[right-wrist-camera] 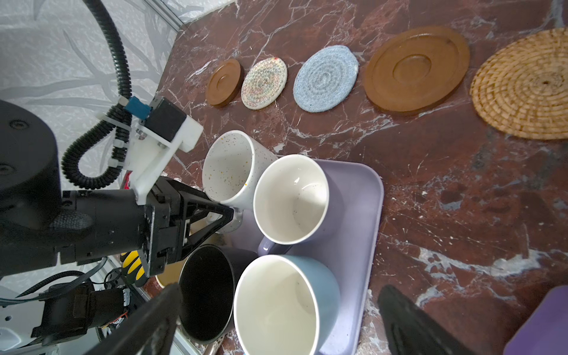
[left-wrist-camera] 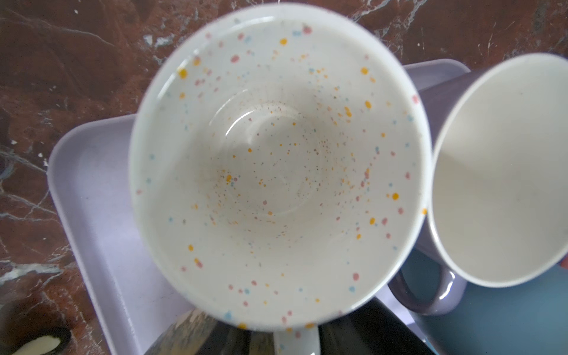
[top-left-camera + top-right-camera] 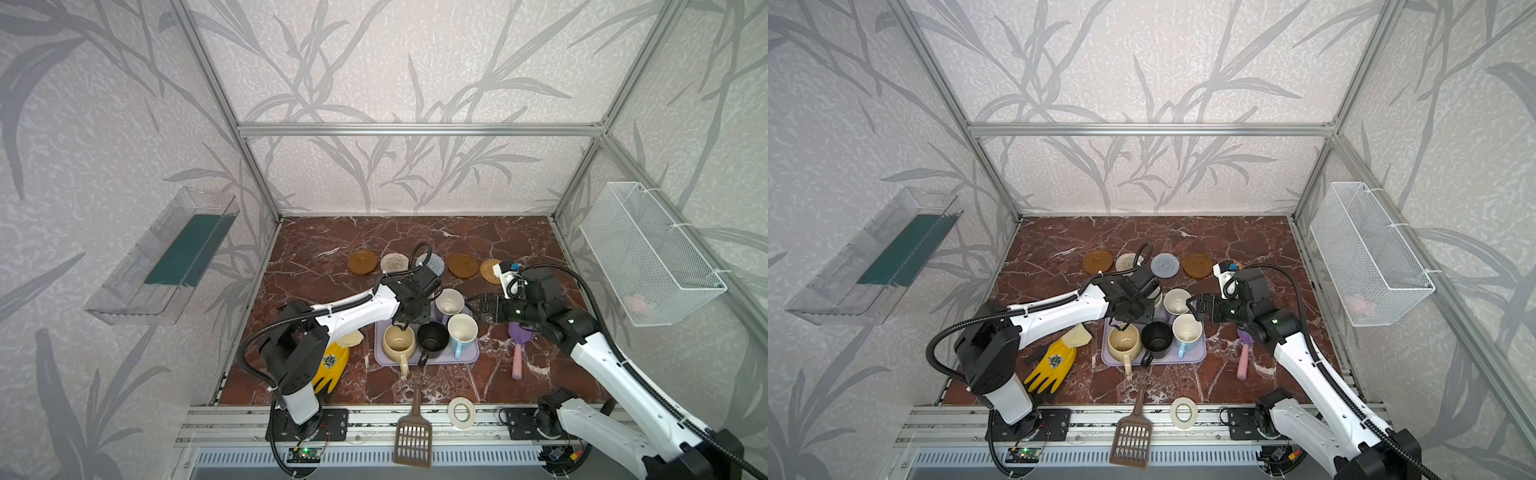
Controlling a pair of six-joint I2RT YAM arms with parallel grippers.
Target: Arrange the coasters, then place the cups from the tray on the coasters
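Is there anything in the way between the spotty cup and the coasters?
No, nothing visible. The spotty cup stands at the tray's far edge, nearest the coasters, and only bare marble lies between them. The other cups sit beside and behind it, not in its path.

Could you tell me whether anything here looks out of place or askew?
Yes: the brown slotted plastic scoop lies across the marble table's front edge, its blade out over the metal rail, and the white tape roll straddles that edge too. Nothing looks spilled or broken.
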